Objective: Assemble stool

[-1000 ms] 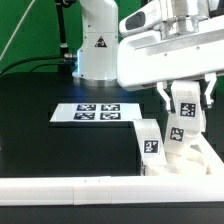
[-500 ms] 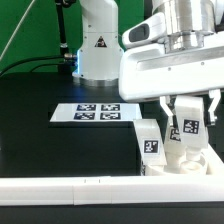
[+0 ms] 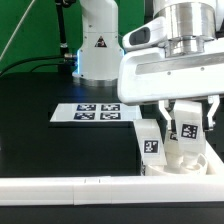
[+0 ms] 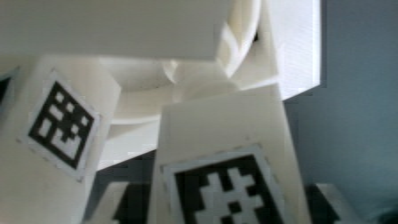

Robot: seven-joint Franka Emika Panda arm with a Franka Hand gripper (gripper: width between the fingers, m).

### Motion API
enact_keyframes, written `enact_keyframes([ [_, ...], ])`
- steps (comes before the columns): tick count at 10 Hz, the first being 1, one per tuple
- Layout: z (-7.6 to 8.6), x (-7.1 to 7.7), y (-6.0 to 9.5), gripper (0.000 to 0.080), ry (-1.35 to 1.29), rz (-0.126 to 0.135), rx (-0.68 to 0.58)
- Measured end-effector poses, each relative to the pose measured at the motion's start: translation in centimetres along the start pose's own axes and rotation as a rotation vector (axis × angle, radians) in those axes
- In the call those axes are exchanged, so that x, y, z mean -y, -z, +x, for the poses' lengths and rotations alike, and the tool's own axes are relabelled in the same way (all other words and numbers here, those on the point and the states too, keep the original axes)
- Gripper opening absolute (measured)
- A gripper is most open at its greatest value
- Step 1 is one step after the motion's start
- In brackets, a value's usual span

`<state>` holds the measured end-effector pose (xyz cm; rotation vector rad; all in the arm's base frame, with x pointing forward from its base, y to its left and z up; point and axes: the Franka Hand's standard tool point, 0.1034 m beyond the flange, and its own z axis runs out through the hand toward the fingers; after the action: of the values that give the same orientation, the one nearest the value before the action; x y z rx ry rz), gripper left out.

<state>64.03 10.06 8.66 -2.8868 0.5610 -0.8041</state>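
While my gripper (image 3: 187, 116) was clamped tight on a leg (image 3: 184, 130), holding it upright over the seat (image 3: 178, 163), I judged that the danger lay in the last part of the fit. The leg's lower end was down at the seat, on the side away from the marker board (image 3: 95, 113). I could not tell whether it had gone into its socket or only rested on the edge of it.

The other two legs stood upright in the seat just beside mine, on the side nearer the board. The wrist view showed the legs close together, with little room between them.

If I had pressed down with the leg even slightly tilted, it could have jammed crooked. The seat lay loose, so it might have slid or tipped under the push. Any sideways correction or twist risked bumping another leg and working it loose. Had I let go before the leg was home, it would likely have toppled off the seat. The plastic looked smooth, so a hard push could also have made the leg slip in my grip.
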Motion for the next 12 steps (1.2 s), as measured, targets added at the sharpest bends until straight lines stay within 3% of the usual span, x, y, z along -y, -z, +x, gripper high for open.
enact_keyframes([
  [4, -1.5, 0.4, -1.3, 0.0315, 0.02, -0.008, 0.015],
  [12, -2.3, 0.1, -1.5, 0.0315, 0.03, -0.012, -0.001],
])
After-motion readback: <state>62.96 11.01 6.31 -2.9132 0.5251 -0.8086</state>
